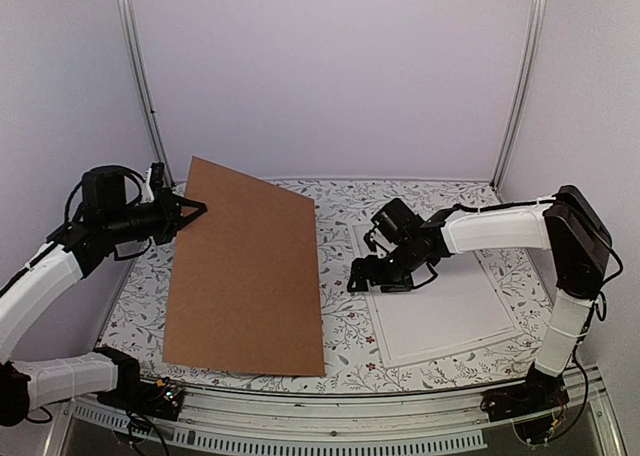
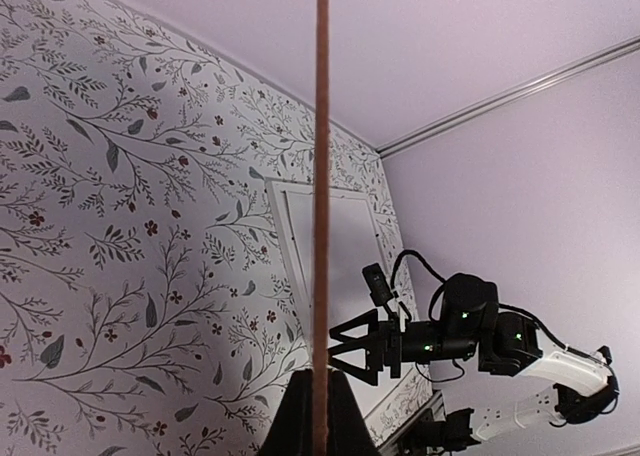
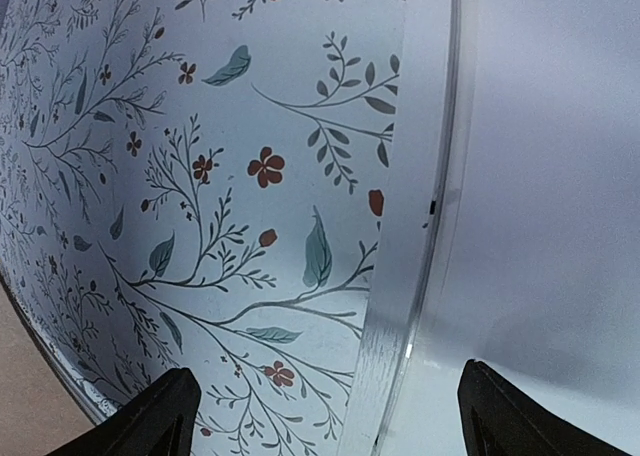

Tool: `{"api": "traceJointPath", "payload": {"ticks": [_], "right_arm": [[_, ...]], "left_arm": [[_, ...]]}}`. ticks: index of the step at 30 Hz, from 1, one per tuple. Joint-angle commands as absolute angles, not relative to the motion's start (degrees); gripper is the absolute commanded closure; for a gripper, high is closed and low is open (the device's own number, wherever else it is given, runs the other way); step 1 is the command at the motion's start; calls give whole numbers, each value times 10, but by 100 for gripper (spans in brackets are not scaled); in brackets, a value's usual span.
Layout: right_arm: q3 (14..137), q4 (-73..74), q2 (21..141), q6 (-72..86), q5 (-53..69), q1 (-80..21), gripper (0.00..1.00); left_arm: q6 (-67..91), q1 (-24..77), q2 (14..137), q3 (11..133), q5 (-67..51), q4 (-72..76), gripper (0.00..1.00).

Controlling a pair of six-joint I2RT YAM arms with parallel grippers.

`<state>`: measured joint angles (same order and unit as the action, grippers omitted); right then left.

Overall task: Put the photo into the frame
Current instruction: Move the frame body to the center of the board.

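1. When you look at the top view, you find the left claw [image 1: 193,212] at the left of the picture. It is closed tightly on the upper left edge of a plain brown board [image 1: 245,276].
2. The board covers most of the left half of the desk [image 1: 345,201], which has a flower pattern. You cannot tell whether the board's lower edge touches the desk.
3. In the left wrist view you see the board only from its thin edge, as a brown line running from the top to the bottom centre. The two fingers [image 2: 300,421] pinch it at the bottom of the picture.
4. The frame [image 1: 455,316] lies flat on the desk in the right half of the top view, well apart from the board. Its inside looks white.
5. The right claw [image 1: 372,281] is near the centre of the top view, over the left border of the frame. Its jaws are spread wide and it holds nothing.
6. In the right wrist view, one finger [image 3: 150,416] is in the lower left over the flowered desk. The other is in the lower right over the frame's pale inside, and the white border runs between them.
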<state>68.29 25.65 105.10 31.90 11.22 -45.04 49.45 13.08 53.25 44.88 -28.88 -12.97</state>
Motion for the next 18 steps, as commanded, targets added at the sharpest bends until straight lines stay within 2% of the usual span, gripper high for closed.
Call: {"api": "traceJointPath", "payload": {"ticks": [1, 18], "right_arm": [[693, 236, 1072, 328, 125, -459, 7], [701, 216, 1102, 344, 148, -487, 7]], "left_arm": [[490, 116, 518, 457, -294, -118, 100], [460, 86, 525, 447, -282, -128, 100]]}}
